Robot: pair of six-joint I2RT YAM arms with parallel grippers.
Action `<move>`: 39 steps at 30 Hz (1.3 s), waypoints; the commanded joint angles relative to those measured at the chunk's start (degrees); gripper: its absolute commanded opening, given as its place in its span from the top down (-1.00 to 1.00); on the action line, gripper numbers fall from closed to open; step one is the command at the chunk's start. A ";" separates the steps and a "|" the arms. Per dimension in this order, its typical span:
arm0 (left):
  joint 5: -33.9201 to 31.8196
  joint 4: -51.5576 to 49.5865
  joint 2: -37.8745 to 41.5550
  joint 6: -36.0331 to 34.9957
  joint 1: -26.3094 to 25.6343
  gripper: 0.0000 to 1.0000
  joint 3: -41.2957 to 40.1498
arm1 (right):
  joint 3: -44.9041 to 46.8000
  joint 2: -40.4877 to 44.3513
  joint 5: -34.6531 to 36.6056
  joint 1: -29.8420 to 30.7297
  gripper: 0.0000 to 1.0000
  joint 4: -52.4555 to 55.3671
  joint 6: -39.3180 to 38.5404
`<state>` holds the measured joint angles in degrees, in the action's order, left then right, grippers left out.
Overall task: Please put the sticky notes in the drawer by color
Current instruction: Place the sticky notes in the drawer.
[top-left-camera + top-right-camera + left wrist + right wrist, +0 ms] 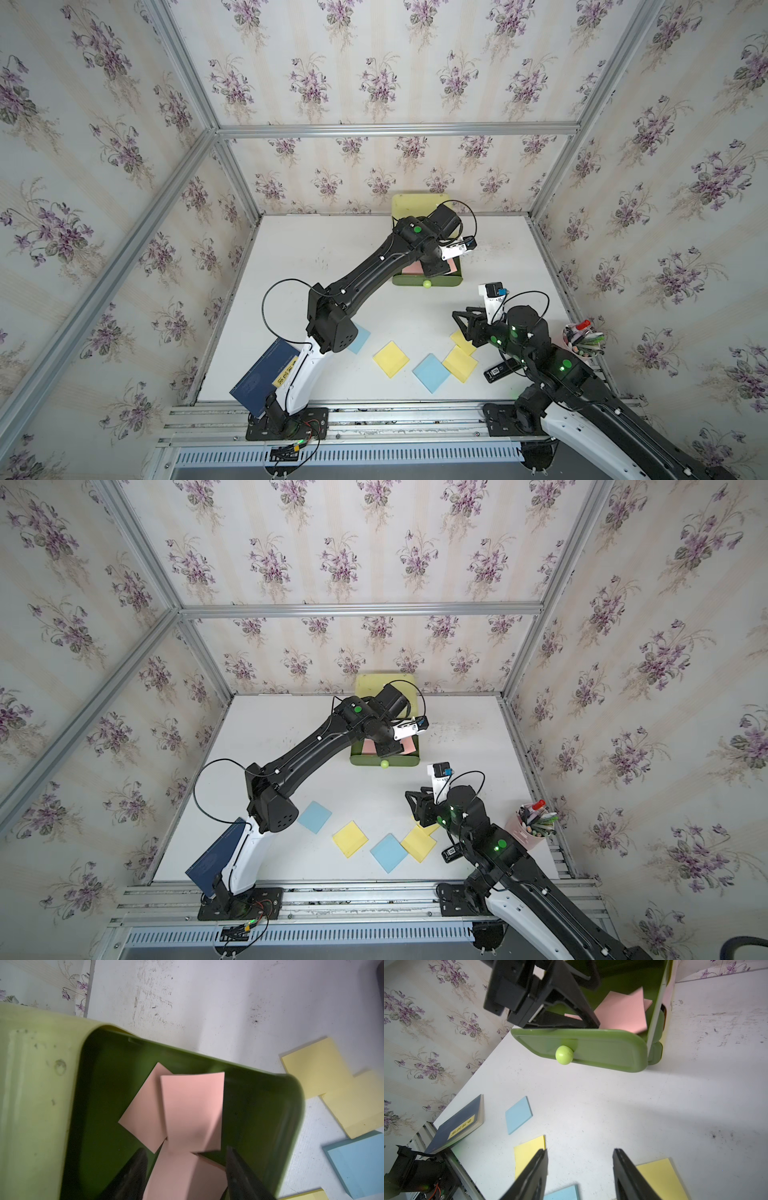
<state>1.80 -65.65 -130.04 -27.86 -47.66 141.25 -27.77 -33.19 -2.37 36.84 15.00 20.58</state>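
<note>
The drawer [419, 203] stands at the back of the table with its top tray [259, 1105] pulled out. Three pink sticky notes [191, 1101] lie overlapping inside it. My left gripper [186, 1148] hangs over the tray, open, with the nearest pink note [182, 1176] beneath and between its fingers. Whether that note still touches a finger is unclear. Three yellow notes [390, 358] [460, 363] [461, 340] and two blue notes [431, 372] [359, 338] lie on the table's front half. My right gripper [579, 1150] hovers open and empty above them.
A dark blue book [266, 374] lies at the front left corner beside the left arm's base. A pink pen cup [582, 338] stands at the right edge. A small black device [500, 370] lies near the right arm. The tray's knob [564, 1055] faces forward.
</note>
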 commanded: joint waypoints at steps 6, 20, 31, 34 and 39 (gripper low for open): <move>-1.28 -0.39 2.36 1.84 -0.15 -0.27 -0.62 | -0.45 -1.00 0.10 0.01 -0.09 -2.61 -0.50; 12.58 23.85 21.73 40.58 11.17 -0.54 -20.48 | -4.21 -10.56 -3.95 -0.01 -0.08 -9.64 -2.41; 9.01 23.35 17.50 49.35 18.39 -0.49 -22.43 | -8.55 -22.54 -10.86 0.16 0.06 -13.65 -5.19; 5.85 22.50 14.86 48.36 18.68 -0.46 -21.17 | -10.45 -25.22 -9.46 0.17 0.07 -14.34 -6.10; 7.27 19.92 11.35 47.86 19.25 -0.38 -18.67 | -14.05 -29.81 -8.40 0.16 0.07 -14.55 -7.83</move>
<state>9.41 -44.38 -118.02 20.08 -28.58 122.34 -40.64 -61.39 -11.60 36.95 2.17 14.48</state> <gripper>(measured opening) 0.694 0.465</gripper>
